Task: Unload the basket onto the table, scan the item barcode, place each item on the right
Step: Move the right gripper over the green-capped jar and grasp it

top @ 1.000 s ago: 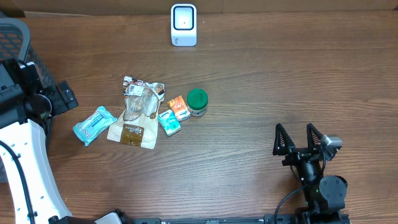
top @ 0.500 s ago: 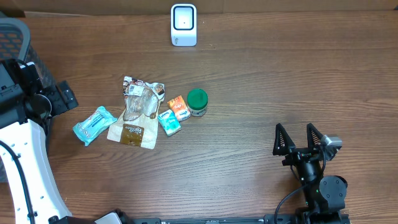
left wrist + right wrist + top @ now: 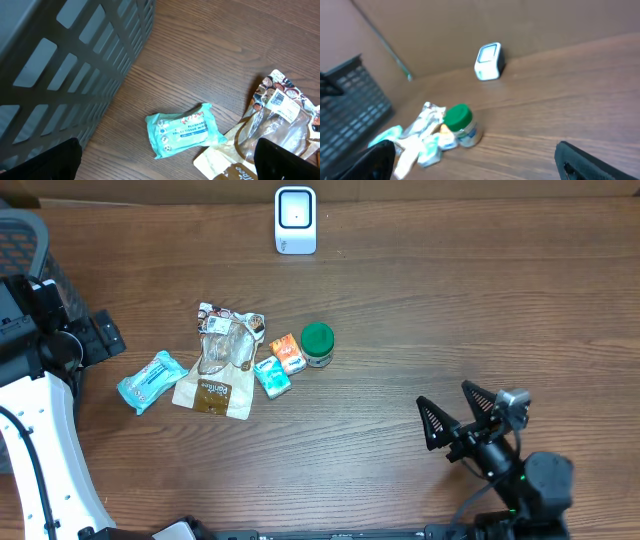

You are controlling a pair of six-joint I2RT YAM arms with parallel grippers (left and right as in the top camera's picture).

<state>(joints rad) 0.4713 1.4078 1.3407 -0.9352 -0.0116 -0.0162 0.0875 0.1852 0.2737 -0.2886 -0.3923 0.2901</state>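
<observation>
Right gripper (image 3: 443,395), jaws spread and empty, swings left toward the items (image 3: 235,360) clustered mid-table (the scanner (image 3: 295,220) waits at the far edge). Left gripper (image 3: 108,332) hangs equally agape; pickup looks imminent.

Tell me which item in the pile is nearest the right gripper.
The green-lidded jar, at the pile's right end; the packets all lie further from the right gripper.

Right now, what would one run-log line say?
stage: nothing picked | left gripper: open, empty | right gripper: open, empty | green-lidded plastic jar: on wooden table | white box-shaped scanner: untouched
</observation>
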